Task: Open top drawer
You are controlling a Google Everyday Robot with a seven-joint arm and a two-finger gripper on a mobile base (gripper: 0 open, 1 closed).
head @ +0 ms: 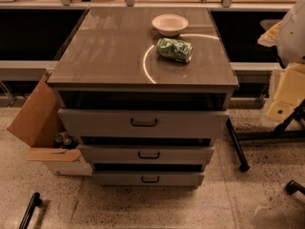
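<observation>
The top drawer (143, 123) is the tallest grey front of the cabinet, with a small dark bar handle (144, 123) at its centre. Its front stands a little forward of the cabinet, with a dark gap (143, 100) between it and the countertop. Two shorter grey drawers (147, 154) (148, 178) sit below it. My gripper is in view. Its pale yellow fingers and part of its pale body show at the right edge, well to the right of the cabinet and apart from it.
A white bowl (169, 24) and a crumpled green can (175, 49) lie on the glossy countertop (105, 51). A cardboard box (33, 116) leans against the cabinet's left side. A black stand leg (236, 146) crosses the floor at right. A black bar (29, 210) lies at bottom left.
</observation>
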